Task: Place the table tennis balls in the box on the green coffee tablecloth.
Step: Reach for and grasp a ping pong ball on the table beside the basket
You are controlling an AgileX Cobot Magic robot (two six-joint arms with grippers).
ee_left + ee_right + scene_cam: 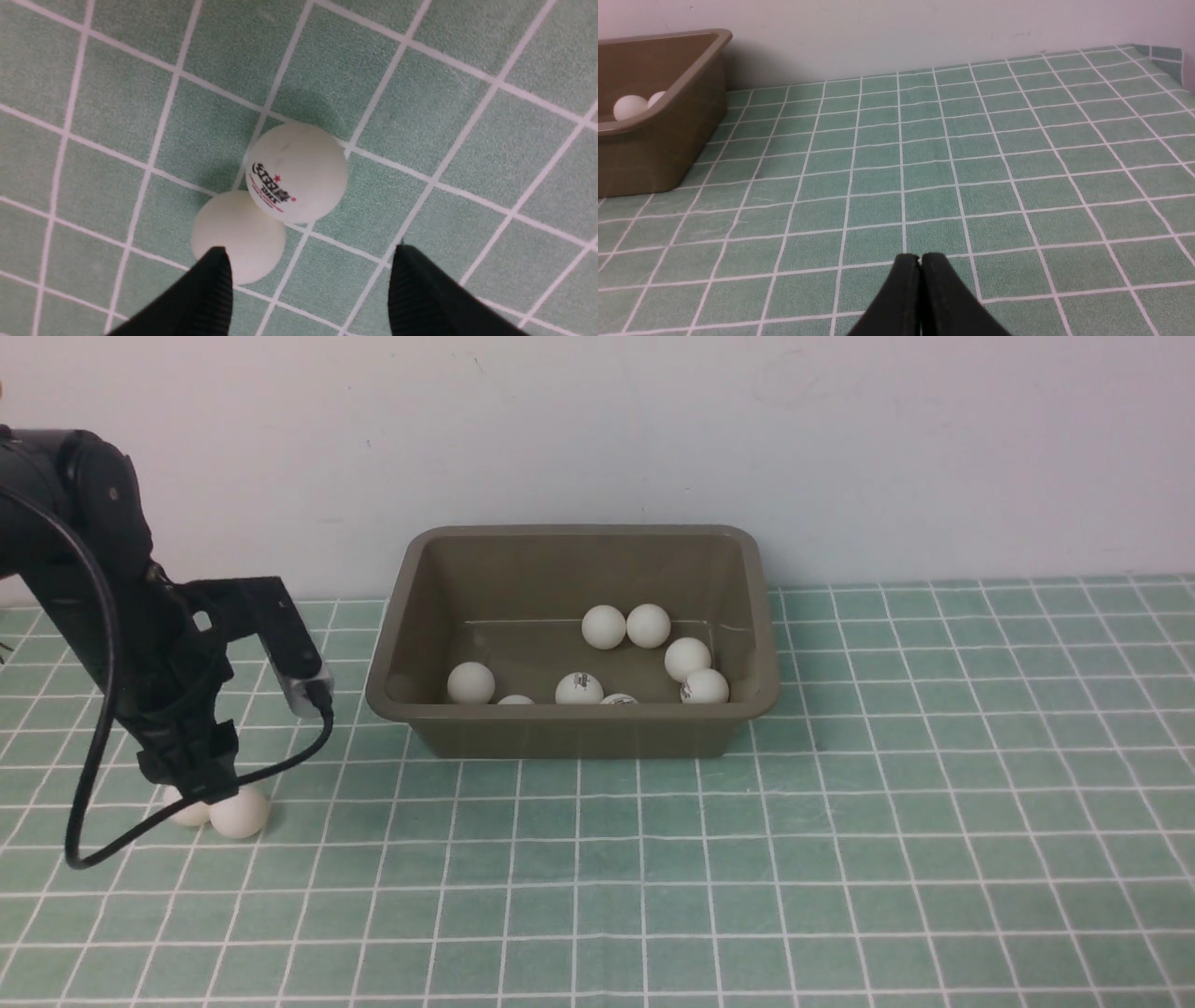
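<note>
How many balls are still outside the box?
2. Both lie touching on the tablecloth left of the box, under the open left gripper: a printed ball and a plain ball.

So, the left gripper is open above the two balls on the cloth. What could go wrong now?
1. The printed ball and the plain ball touch, so closing the left gripper on one may knock the other away across the tablecloth.
2. One finger sits over the plain ball and might push it instead of gripping it.
</note>
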